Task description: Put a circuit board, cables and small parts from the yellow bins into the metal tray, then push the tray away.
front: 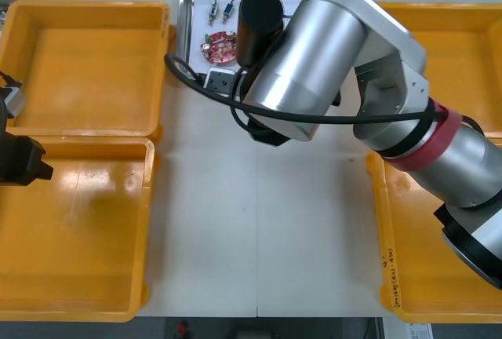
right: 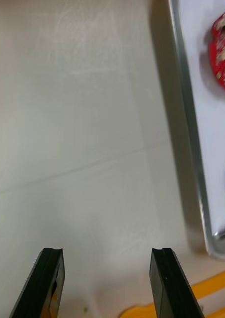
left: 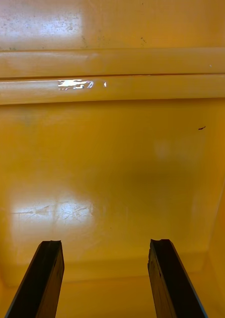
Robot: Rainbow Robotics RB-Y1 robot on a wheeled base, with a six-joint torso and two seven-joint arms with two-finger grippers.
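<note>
At the far centre of the tabletop (front: pixel 259 229), the metal tray (front: pixel 187 17) stands between the yellow bins (front: pixel 86 64), and its inside is white. The red circuit board (front: pixel 220 47) lies in the tray near its near edge. Two small items (front: pixel 220 11) lie side by side farther in; their kind cannot be told. The right arm (front: pixel 314 56) reaches from the right side diagonally across the tabletop, with its forearm covering the right part of the tray and its wrist directed at the tray's near left corner. In the right wrist view, the right end effector (right: pixel 107 251) is positioned over bare tabletop just beside the tray rim. Its fingers are spread wide and nothing is between them. The circuit board lies just inside that rim. The left arm is parked at the left edge of the tabletop. The left end effector (left: pixel 105 243) hangs over the floor of the near left bin (front: pixel 78 229), fingers equally wide apart and holding nothing.
</note>
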